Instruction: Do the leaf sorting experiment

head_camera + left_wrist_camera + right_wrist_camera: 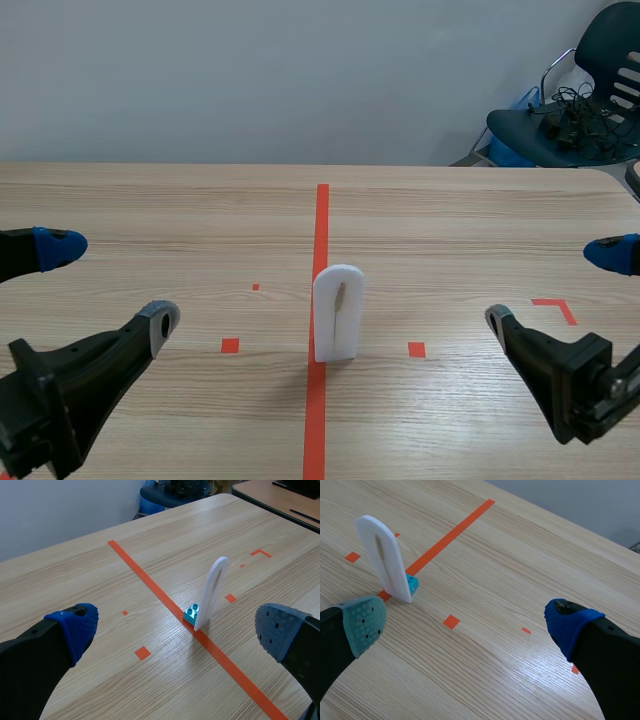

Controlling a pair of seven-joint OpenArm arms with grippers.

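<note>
The left gripper [110, 287] sits at the lower left of the scene view with its fingers spread wide and nothing between them. The right gripper [553, 285], at the lower right, is equally wide apart and holds nothing. In each wrist view the gripper's own two pads stand far apart over bare wood.

Between the two grippers, at the centre of the scene view, a white arch-shaped plate [337, 312] stands upright on the orange-red tape line [321, 235]. It has a narrow vertical slot; what is in the slot cannot be made out. The wrist views show a small turquoise toy brick [191, 613] touching the plate's foot, also on the tape.

All of this rests on the wooden table [450, 220]. Beyond it, at the upper right, is a dark chair [560, 135] with cables piled on its seat.
</note>
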